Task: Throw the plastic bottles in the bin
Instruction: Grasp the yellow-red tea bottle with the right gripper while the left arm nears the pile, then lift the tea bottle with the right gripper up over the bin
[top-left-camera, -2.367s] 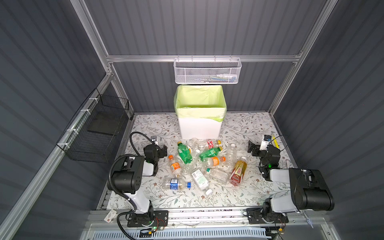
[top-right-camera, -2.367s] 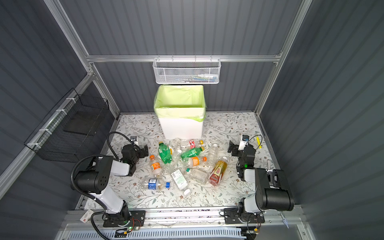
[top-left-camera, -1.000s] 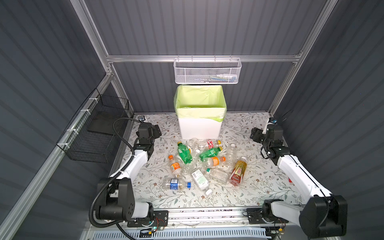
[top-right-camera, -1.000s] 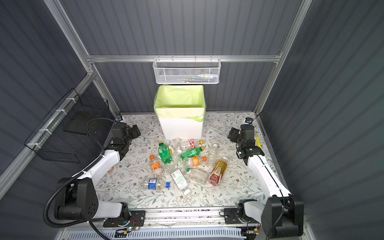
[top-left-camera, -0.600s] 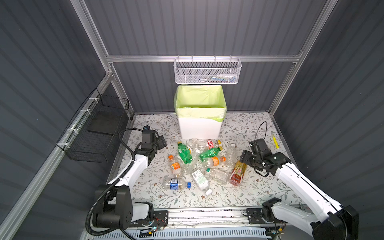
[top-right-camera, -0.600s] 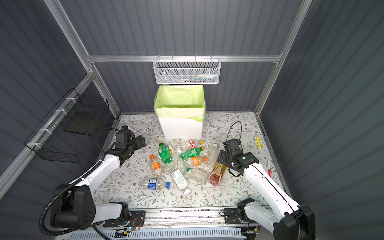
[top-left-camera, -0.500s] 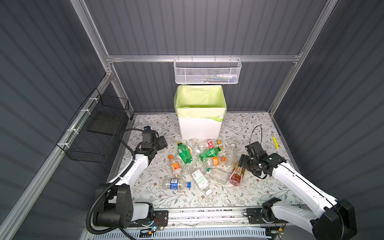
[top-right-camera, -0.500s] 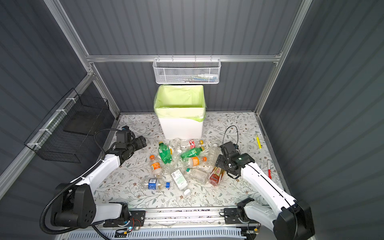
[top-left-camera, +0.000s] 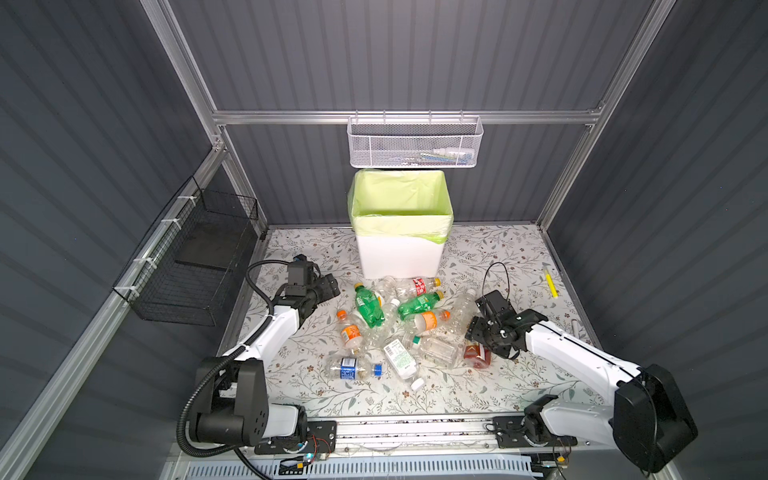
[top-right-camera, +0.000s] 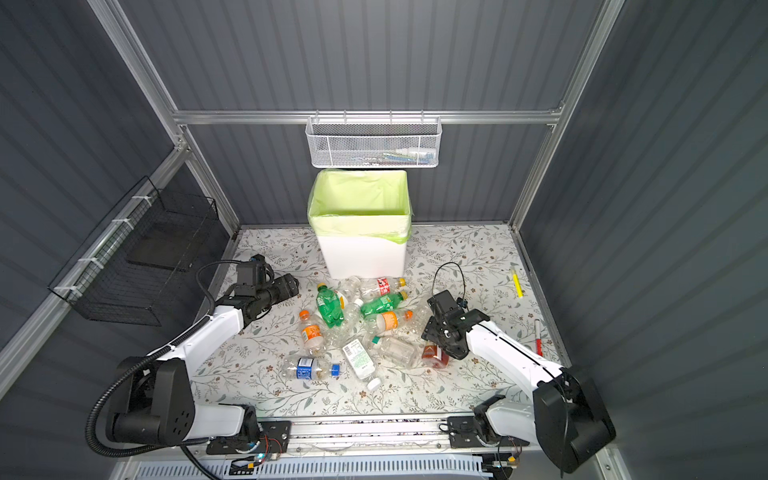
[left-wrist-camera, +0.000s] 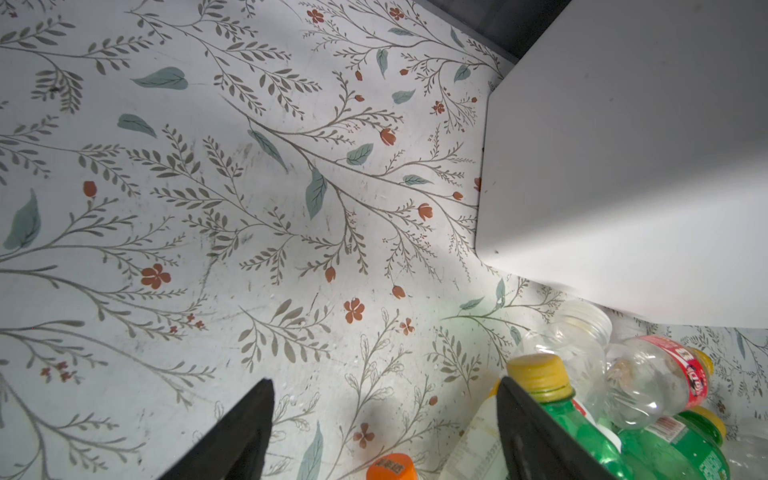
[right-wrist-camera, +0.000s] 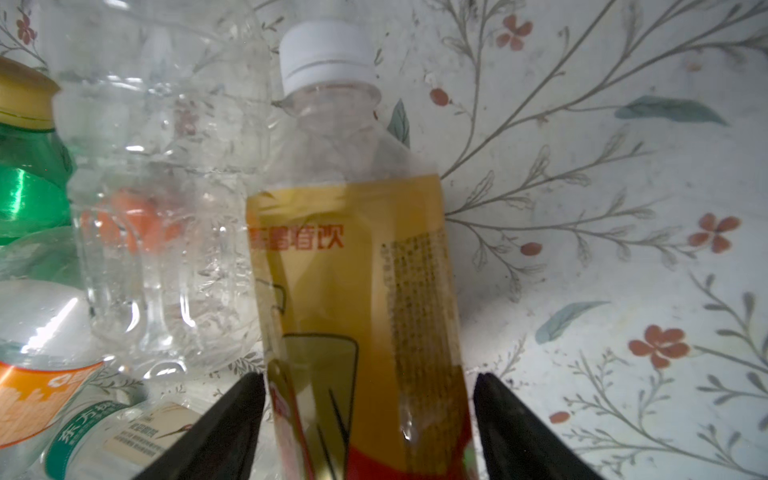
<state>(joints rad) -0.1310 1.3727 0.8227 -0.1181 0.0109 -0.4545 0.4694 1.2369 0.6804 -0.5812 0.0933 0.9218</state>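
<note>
My right gripper (right-wrist-camera: 370, 380) is open, with one jaw on each side of the lying amber bottle (right-wrist-camera: 353, 257). My left gripper (left-wrist-camera: 384, 384) is open and empty beside a green bottle (left-wrist-camera: 590, 432), near the bin (top-left-camera: 401, 259).

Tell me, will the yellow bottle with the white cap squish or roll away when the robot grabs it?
The yellow bottle looks empty above its label, so it is probably light and may dent. It lies on its side and is round, so a nudge could roll it. Its shiny label might slip.
</note>
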